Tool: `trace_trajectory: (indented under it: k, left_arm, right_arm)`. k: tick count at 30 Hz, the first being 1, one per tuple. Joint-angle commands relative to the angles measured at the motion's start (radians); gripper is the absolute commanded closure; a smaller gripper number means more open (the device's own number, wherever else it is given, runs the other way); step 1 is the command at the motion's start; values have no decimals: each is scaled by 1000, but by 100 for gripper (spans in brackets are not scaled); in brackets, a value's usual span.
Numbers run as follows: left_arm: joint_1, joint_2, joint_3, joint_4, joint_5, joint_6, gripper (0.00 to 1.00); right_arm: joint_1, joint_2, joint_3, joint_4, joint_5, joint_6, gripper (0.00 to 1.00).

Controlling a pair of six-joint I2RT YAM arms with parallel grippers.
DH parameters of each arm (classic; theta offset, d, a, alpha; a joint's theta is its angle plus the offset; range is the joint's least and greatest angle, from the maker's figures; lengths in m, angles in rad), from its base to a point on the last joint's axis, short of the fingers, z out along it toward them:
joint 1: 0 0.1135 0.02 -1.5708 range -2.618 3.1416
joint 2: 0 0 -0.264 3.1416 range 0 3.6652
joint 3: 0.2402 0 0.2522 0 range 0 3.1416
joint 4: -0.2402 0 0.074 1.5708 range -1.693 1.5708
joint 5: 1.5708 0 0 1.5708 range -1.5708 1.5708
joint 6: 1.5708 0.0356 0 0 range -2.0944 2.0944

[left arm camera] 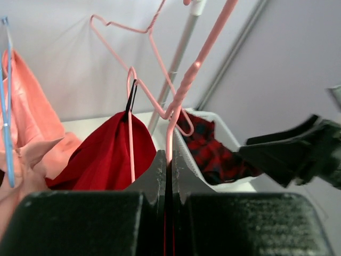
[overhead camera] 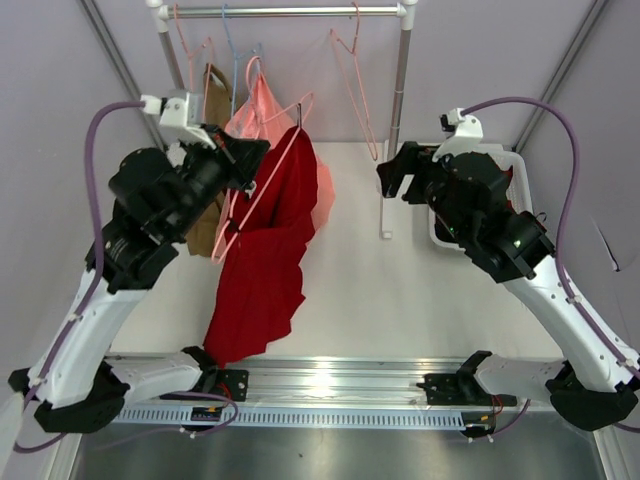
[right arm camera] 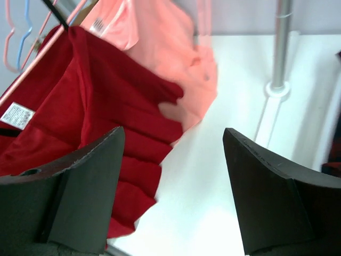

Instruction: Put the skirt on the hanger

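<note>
Hanger [left arm camera: 195, 68] wire end hidden inside left pincer [left arm camera: 168, 160].

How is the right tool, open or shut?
Open. In the right wrist view the right tool has its fingers wide apart, nothing between them.

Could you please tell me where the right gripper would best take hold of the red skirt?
Likely the skirt's loose right edge, coming from the right with the open right gripper: that edge hangs free facing it, while the left gripper pinches the hanger on the far side.
</note>
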Motion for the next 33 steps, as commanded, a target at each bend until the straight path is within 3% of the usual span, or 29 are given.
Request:
trace_trajectory:
  k: [1, 7, 15, 25, 33]
  left_arm:
    - [5, 84, 155, 46, -81, 53, 100]
    - [15, 251, 324, -9, -156, 99, 100]
    - [97, 438, 432, 33, -152, 71, 100]
    - [235, 653, 685, 67, -20, 47, 100]
    - [356, 768, 752, 142, 146, -21, 100]
  right_arm:
    - [-66, -23, 51, -29, -29, 3, 20]
    - [-133, -28, 49, -42, -94, 14, 20]
    - [-204, -22, 48, -52, -170, 9, 19]
    - [-232, -28, -6, -37, -194, 11, 19]
    - [-249, -39, -37, -19, -200, 11, 19]
